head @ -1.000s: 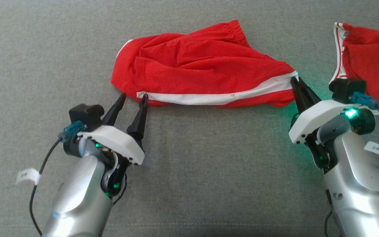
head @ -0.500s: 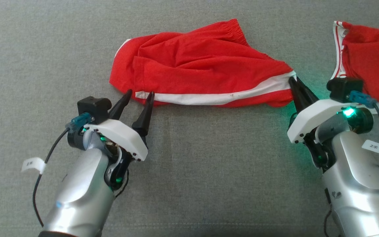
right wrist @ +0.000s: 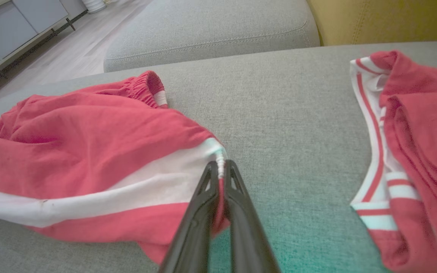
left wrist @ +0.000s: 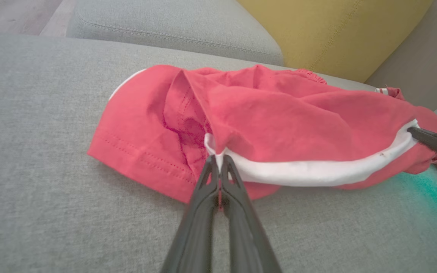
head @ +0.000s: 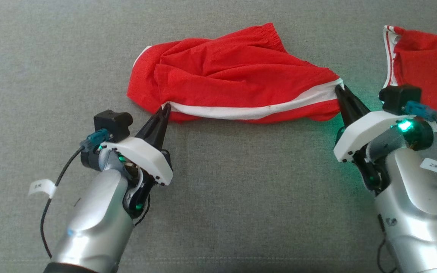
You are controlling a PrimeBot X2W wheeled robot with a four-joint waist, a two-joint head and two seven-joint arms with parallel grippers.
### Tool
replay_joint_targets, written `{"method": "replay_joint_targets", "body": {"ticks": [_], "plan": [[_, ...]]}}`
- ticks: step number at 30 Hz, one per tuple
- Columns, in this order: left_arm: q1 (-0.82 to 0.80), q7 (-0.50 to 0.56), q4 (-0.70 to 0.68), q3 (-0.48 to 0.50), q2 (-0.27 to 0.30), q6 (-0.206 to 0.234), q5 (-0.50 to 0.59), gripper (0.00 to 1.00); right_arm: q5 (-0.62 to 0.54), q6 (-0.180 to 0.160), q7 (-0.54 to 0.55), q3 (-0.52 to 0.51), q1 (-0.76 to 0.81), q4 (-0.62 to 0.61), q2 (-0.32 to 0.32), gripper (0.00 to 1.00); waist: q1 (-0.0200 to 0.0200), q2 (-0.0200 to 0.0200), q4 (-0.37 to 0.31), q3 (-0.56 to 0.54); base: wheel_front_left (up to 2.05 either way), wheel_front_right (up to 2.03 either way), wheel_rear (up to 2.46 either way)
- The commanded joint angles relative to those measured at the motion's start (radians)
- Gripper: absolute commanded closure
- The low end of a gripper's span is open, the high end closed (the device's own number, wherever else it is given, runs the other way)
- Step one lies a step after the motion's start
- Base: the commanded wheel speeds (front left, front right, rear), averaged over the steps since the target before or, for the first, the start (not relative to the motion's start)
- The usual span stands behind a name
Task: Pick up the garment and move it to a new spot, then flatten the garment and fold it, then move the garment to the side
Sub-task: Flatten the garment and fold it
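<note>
Both ends of the red shorts' [head: 233, 72] white band [head: 249, 112] are pinched: left fingers [head: 165, 110] clenched on its left end, right fingers [head: 339, 90] on its right. The jersey [head: 427, 64] lies apart, rightward.

place: home living room | evidence: grey fabric sofa [right wrist: 279, 94], yellow cushion [right wrist: 385, 19], wooden floor [right wrist: 78, 49], pale cabinet [right wrist: 10, 26]

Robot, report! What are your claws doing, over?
Left claw shut on red shorts at white band. Right claw shut on other end. Striped jersey lies apart, right side. Nothing in the way.
</note>
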Motion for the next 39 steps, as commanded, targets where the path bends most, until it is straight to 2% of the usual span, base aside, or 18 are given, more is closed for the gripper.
{"method": "replay_joint_targets", "body": {"ticks": [1, 4, 11, 15, 19, 23, 28, 32, 34, 36, 37, 39], "plan": [[-0.04, -0.012, -0.029, 0.027, 0.027, -0.004, -0.008, 1.0, -0.003, 0.003, -0.006, 0.023, -0.028, -0.038, -0.011, 1.0, 0.0, 0.0, 0.001, -0.004, 0.0, 0.0, 0.0], [-0.04, -0.019, -0.053, 0.021, 0.038, -0.006, -0.01, 1.0, -0.014, 0.003, 0.004, 0.043, -0.026, -0.062, -0.045, 1.0, 0.0, 0.0, 0.001, -0.016, 0.0, 0.0, 0.0], [-0.056, 0.015, -0.208, 0.032, 0.089, -0.008, -0.034, 1.0, 0.011, 0.003, 0.079, 0.102, -0.063, -0.214, -0.198, 1.0, 0.0, 0.0, -0.007, -0.07, 0.0, 0.0, 0.0], [-0.069, 0.059, -0.338, 0.062, 0.119, 0.01, -0.057, 1.0, 0.056, 0.003, 0.144, 0.147, -0.092, -0.317, -0.281, 1.0, 0.0, 0.0, -0.018, -0.115, 0.0, 0.0, 0.0], [-0.083, 0.106, -0.464, 0.093, 0.146, 0.045, -0.07, 1.0, 0.09, 0.003, 0.196, 0.164, -0.125, -0.384, -0.321, 1.0, 0.0, 0.0, -0.026, -0.168, 0.0, 0.0, 0.0], [-0.089, 0.152, -0.566, 0.118, 0.162, 0.084, -0.081, 1.0, 0.124, 0.003, 0.235, 0.13, -0.155, -0.425, -0.313, 1.0, 0.0, 0.0, -0.03, -0.226, 0.0, 0.0, 0.0], [-0.07, 0.2, -0.659, 0.139, 0.182, 0.13, -0.088, 1.0, 0.121, 0.003, 0.264, 0.06, -0.15, -0.46, -0.269, 1.0, 0.0, 0.0, -0.034, -0.289, 0.0, 0.0, 0.0], [-0.012, 0.265, -0.732, 0.143, 0.192, 0.15, -0.131, 1.0, 0.122, 0.003, 0.385, 0.05, -0.073, -0.501, -0.266, 1.0, 0.0, 0.0, -0.039, -0.31, 0.0, 0.0, 0.0], [0.023, 0.297, -0.778, 0.148, 0.204, 0.16, -0.153, 1.0, 0.134, 0.003, 0.448, 0.013, -0.033, -0.538, -0.256, 1.0, 0.0, 0.0, -0.043, -0.314, 0.0, 0.0, 0.0], [0.082, 0.351, -0.856, 0.163, 0.223, 0.179, -0.196, 1.0, 0.156, 0.003, 0.556, -0.043, 0.024, -0.611, -0.233, 1.0, 0.0, 0.0, -0.051, -0.319, 0.0, 0.0, 0.0], [0.082, 0.351, -0.856, 0.163, 0.223, 0.179, -0.196, 1.0, 0.156, 0.003, 0.556, -0.043, 0.024, -0.611, -0.233, 1.0, 0.0, 0.0, -0.051, -0.319, 0.0, 0.0, 0.0], [0.118, 0.386, -0.912, 0.173, 0.245, 0.191, -0.215, 1.0, 0.169, 0.003, 0.632, -0.077, 0.058, -0.672, -0.212, 1.0, 0.0, 0.0, -0.056, -0.317, 0.0, 0.0, 0.0]]}}
